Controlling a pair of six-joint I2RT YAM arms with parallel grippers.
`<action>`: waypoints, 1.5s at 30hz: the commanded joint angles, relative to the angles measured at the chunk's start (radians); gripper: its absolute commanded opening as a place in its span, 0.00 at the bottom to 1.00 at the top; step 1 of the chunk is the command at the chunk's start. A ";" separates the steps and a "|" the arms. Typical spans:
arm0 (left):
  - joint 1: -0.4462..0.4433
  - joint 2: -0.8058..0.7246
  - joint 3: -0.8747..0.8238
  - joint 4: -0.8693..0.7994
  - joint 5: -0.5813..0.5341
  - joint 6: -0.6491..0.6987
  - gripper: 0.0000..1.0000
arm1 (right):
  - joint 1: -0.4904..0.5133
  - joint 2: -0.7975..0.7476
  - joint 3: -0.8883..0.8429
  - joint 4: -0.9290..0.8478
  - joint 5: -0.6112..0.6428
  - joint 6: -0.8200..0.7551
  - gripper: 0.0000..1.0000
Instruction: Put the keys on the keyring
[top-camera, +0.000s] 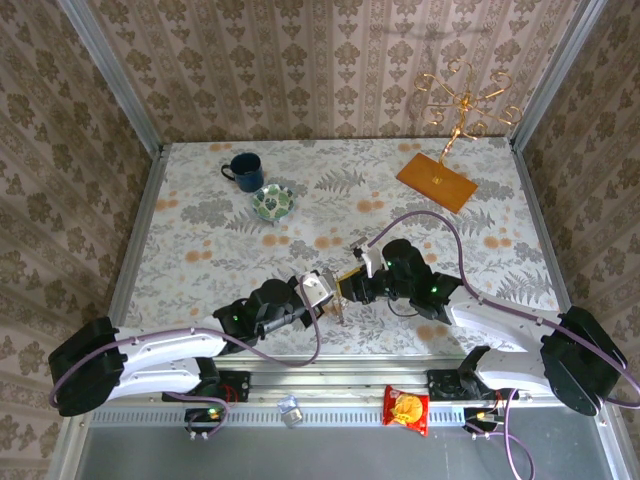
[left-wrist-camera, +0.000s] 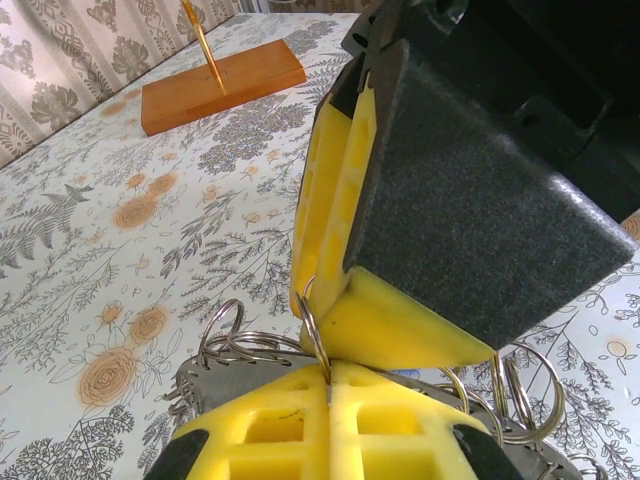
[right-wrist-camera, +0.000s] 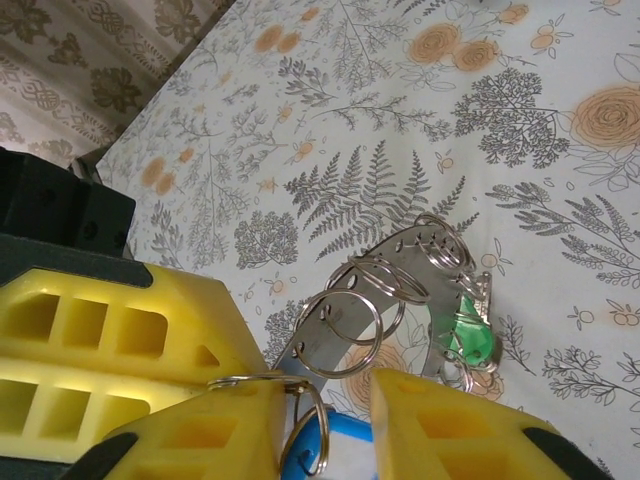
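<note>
Where the two arms meet over the tabletop (top-camera: 200, 250), we find the left tool (top-camera: 327, 296) and the right tool (top-camera: 349, 287) tip to tip.

In the left wrist view, the left tool (left-wrist-camera: 330, 372) has its fingers pressed fully together. A thin split ring (left-wrist-camera: 314, 335) rises out of the seam between them and is pinched there. The right tool's yellow finger stands directly above that seam, against the same ring. The keyring (left-wrist-camera: 235, 380), a flat grey plate carrying several small wire loops, lies just beneath and beyond the left fingertips.

In the right wrist view, the right tool (right-wrist-camera: 343, 388) has its fingers partly apart, with the blue tag (right-wrist-camera: 345, 445) sitting in the gap. We cannot tell whether the pads press on it. The keyring (right-wrist-camera: 420, 250) curves away just ahead of these fingertips. The green tag (right-wrist-camera: 468, 338) lies against it, ahead of the right-hand finger.
</note>
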 joint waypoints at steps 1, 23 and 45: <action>-0.013 0.012 0.017 -0.015 -0.008 0.030 0.00 | 0.016 0.016 0.019 -0.008 -0.039 -0.022 0.25; -0.013 -0.044 0.040 -0.076 -0.116 0.095 0.17 | 0.047 0.039 0.059 -0.062 -0.063 -0.081 0.17; 0.014 -0.121 0.015 -0.070 -0.018 0.112 0.20 | 0.057 0.050 0.075 -0.096 -0.063 -0.107 0.16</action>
